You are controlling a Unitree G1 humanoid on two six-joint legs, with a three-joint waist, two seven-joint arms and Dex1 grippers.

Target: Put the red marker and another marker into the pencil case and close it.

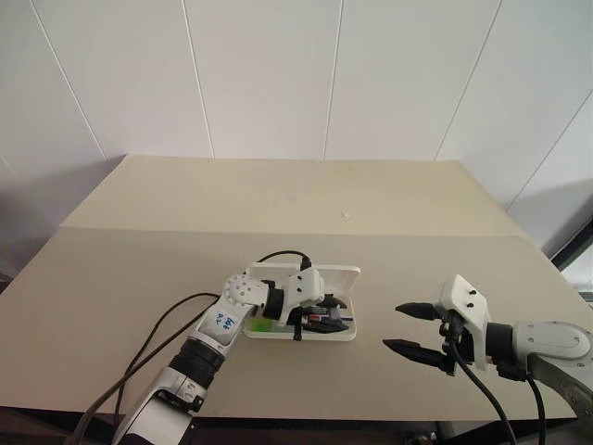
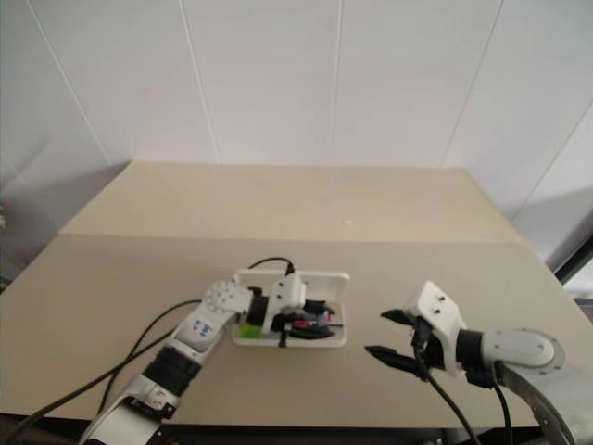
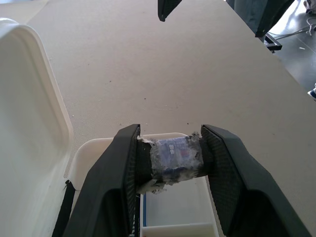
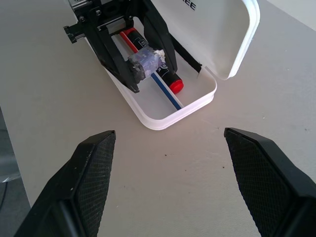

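While my left gripper (image 4: 151, 75) clenches a small grey block (image 4: 145, 61) over the open case (image 4: 163, 121) near the table's (image 1: 278, 204) front edge, with the red marker (image 4: 174, 84) and apparently the green marker (image 1: 262, 325) inside, my right gripper (image 1: 412, 329) gapes empty, and the lid (image 4: 217, 29) still needs shutting.

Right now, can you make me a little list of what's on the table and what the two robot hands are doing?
table: tan top
case: white, lid open, lying on the table
red marker: lying inside the case
green marker: in the case, under the left arm
left gripper: over the open case, shut on a small dark wrapped block
right gripper: open, holding nothing, beside the case
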